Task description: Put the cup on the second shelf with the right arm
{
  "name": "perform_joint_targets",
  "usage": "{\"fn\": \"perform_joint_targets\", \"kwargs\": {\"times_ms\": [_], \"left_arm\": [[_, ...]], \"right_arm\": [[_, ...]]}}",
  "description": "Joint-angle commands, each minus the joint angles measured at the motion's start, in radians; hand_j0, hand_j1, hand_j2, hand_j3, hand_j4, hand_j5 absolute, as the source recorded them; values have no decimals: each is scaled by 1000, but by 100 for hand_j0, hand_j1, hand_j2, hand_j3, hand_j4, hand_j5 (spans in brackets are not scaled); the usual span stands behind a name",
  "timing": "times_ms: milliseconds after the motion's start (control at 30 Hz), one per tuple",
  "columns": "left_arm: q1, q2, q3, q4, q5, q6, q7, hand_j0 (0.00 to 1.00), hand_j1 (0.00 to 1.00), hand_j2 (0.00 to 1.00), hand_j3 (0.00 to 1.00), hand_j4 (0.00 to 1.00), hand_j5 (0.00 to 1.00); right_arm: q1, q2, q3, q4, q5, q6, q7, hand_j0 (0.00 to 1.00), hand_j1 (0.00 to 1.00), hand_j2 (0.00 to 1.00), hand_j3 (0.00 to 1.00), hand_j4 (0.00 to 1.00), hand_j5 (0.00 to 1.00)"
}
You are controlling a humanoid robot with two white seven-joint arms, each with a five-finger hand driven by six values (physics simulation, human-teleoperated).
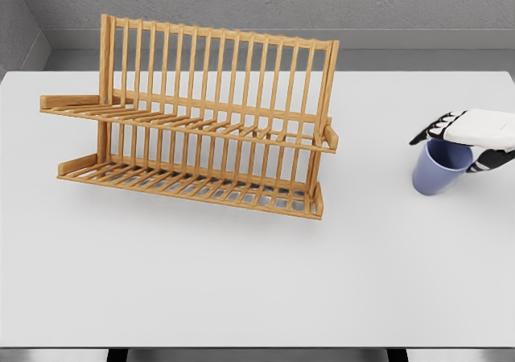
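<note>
Cup grasp, right edge of white table (241,298)
Right hand (475,133) fingers clasp blue plastic cup (438,169) rim, tilted; two-tier wooden slatted rack (201,137) well apart; no readable markings.

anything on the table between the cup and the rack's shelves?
Nothing visible. The right hand sits over the rim of the blue-purple plastic cup; bare white table lies between it and the two-tier wooden slatted dish rack. Both shelves look empty.

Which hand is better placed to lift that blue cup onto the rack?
Right. The right hand sits over the cup rim, apparently gripping it, right of the wooden rack. No left hand is visible.
</note>
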Motion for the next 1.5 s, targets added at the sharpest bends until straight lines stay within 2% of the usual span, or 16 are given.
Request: {"fn": "perform_joint_targets", "kwargs": {"times_ms": [0, 100, 200, 567, 667, 1033, 1100, 1267, 1467], "left_arm": [[0, 0, 0, 0, 0, 0, 0, 100, 100, 100, 100, 100, 100], [0, 0, 0, 0, 0, 0, 0, 100, 100, 100, 100, 100, 100], [0, 0, 0, 1, 0, 0, 0, 100, 100, 100, 100, 100, 100], [0, 0, 0, 0, 0, 0, 0, 100, 100, 100, 100, 100, 100], [0, 0, 0, 0, 0, 0, 0, 100, 100, 100, 100, 100, 100], [0, 0, 0, 1, 0, 0, 0, 100, 100, 100, 100, 100, 100], [0, 0, 0, 0, 0, 0, 0, 100, 100, 100, 100, 100, 100], [0, 0, 0, 0, 0, 0, 0, 100, 100, 100, 100, 100, 100], [0, 0, 0, 1, 0, 0, 0, 100, 100, 100, 100, 100, 100]], "right_arm": [[2, -1, 0, -12, -7, 3, 0, 73, 73, 73, 73, 73, 73], [0, -1, 1, -21, -7, 3, 0, 71, 71, 71, 71, 71, 71], [0, -1, 1, -21, -7, 3, 0, 63, 63, 63, 63, 63, 63], [-20, 0, -11, -22, -8, 3, 0, 62, 62, 62, 62, 62, 62], [-49, 10, -13, -27, -11, 3, 0, 62, 62, 62, 62, 62, 62], [-91, 37, -83, -28, -10, 3, 0, 62, 62, 62, 62, 62, 62], [-89, 36, -100, -55, -10, 3, 0, 62, 62, 62, 62, 62, 62], [-91, 37, -102, -67, -11, 3, 0, 60, 60, 60, 60, 60, 60], [-98, 37, -108, -143, -11, 3, 0, 60, 60, 60, 60, 60, 60]]}}
